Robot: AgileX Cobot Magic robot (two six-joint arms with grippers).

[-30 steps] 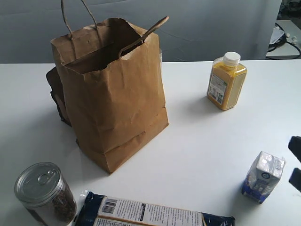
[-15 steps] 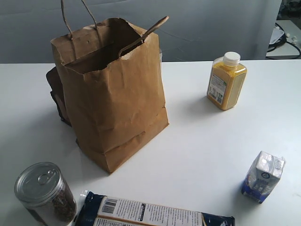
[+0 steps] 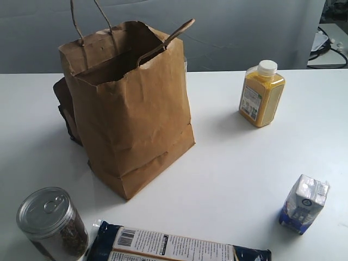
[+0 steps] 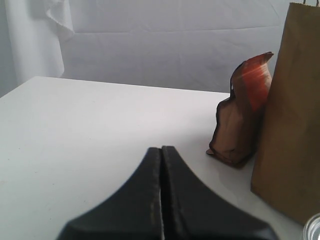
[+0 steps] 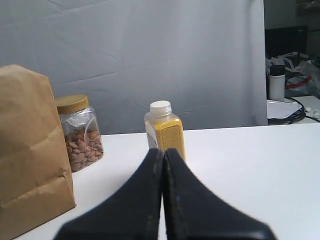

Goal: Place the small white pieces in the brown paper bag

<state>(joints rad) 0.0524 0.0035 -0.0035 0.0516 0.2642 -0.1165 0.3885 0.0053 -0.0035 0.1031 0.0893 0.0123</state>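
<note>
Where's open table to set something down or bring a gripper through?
Widest bare stretch: mid-table, bordered by the brown paper bag, the yellow bottle, the small carton and the long packet. Also bare: left of the dark pouch. Crowded: the front-left corner, where the tin stands by the packet.

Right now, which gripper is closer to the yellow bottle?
Right, probably. The right gripper points straight at the yellow bottle ahead; the left gripper faces the dark pouch and paper bag, with no bottle in its view.
</note>
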